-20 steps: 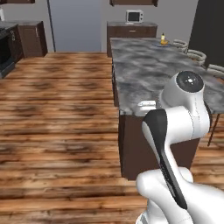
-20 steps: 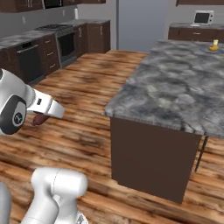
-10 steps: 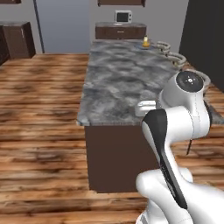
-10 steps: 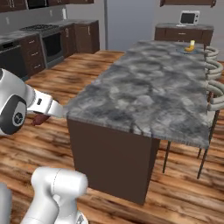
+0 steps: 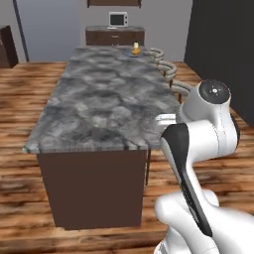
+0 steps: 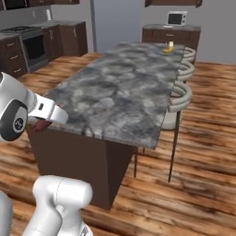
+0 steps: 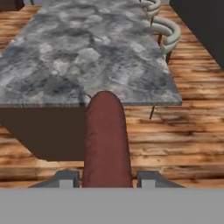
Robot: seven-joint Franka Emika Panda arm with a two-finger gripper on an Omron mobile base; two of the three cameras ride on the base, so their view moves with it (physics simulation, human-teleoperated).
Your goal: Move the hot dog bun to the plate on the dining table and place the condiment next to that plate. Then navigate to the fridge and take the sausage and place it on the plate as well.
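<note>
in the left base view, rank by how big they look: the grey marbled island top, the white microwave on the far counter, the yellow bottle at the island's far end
1. Grey marbled island top, by far the largest.
2. White microwave, small because it stands far off.
3. Yellow squeeze bottle, smallest, also distant.

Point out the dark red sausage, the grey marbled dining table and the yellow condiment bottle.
dark red sausage (image 7: 106, 140), hand view, mid length.
grey marbled dining table (image 5: 99, 106), left base view, bare top.
yellow condiment bottle (image 5: 135, 48), left base view, body.
</note>
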